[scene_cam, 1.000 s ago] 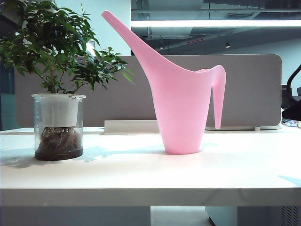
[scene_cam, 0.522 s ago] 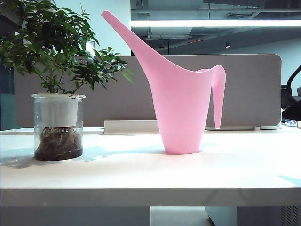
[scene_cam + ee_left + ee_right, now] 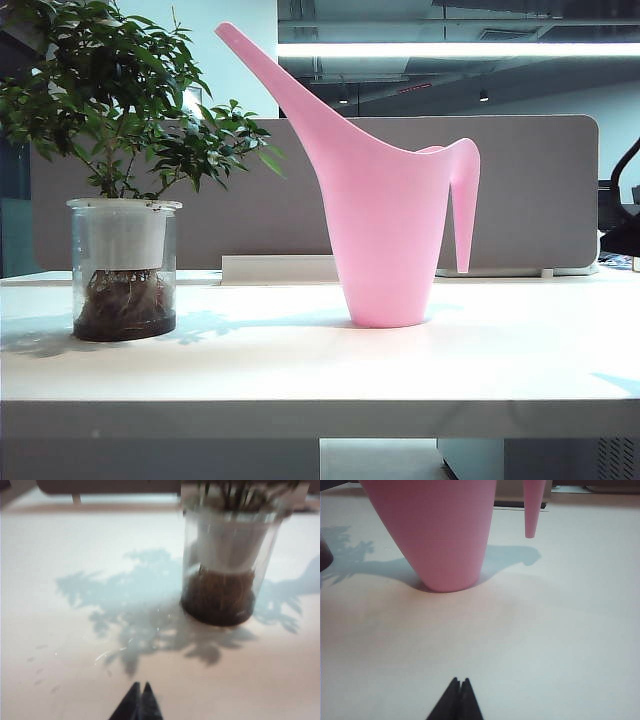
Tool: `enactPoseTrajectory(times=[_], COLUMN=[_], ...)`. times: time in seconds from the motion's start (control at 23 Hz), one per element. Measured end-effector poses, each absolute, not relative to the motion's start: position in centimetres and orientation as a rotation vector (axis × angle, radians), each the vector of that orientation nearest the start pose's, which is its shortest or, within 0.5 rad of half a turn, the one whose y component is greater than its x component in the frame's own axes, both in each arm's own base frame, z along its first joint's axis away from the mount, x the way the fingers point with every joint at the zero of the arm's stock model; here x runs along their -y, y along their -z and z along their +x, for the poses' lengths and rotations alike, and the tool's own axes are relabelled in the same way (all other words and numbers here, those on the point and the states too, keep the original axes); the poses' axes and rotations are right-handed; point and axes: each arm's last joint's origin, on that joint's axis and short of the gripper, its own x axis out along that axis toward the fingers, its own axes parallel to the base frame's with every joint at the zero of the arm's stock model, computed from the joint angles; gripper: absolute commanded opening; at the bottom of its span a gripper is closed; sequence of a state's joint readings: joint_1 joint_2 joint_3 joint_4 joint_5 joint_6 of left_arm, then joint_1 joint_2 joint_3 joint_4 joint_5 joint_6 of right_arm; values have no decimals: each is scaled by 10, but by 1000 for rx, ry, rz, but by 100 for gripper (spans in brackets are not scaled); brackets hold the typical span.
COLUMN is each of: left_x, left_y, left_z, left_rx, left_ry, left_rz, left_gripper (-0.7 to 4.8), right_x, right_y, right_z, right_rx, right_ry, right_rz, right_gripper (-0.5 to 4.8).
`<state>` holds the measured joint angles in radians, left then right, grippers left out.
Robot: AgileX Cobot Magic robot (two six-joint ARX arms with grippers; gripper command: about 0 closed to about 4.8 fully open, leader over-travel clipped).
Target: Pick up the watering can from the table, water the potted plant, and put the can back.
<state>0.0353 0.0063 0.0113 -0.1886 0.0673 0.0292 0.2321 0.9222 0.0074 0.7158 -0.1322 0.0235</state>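
The pink watering can stands upright mid-table, spout slanting up to the left, slim handle hanging down on its right. Its tapered body and handle tip fill the far part of the right wrist view. The potted plant, bushy green leaves in a clear glass pot with dark soil, stands at the left; its pot shows blurred in the left wrist view. My left gripper is shut and empty, short of the pot. My right gripper is shut and empty, short of the can. Only my right gripper appears in the exterior view.
The white table has a thick pale front edge. A grey partition panel runs along its back. My right gripper shows at the far right edge. Leaf shadows lie on the table beside the pot.
Nothing has moved in the exterior view: can and plant stand as before, and my right gripper still shows at the far right edge.
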Motion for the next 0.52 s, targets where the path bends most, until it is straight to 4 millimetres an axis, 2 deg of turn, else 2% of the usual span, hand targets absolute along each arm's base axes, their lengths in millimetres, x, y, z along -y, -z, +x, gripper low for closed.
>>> enactPoseTrajectory(times=[0.52], left_x=[-1], left_y=[-150], left_z=[96], left_rx=[-174], left_ry=[34], left_rz=[19], left_gripper=[3], right_x=[-39], right_y=[-137], right_z=[147], right_rx=[-204], right_ry=[-361], right_rz=[13], right_gripper=[-5])
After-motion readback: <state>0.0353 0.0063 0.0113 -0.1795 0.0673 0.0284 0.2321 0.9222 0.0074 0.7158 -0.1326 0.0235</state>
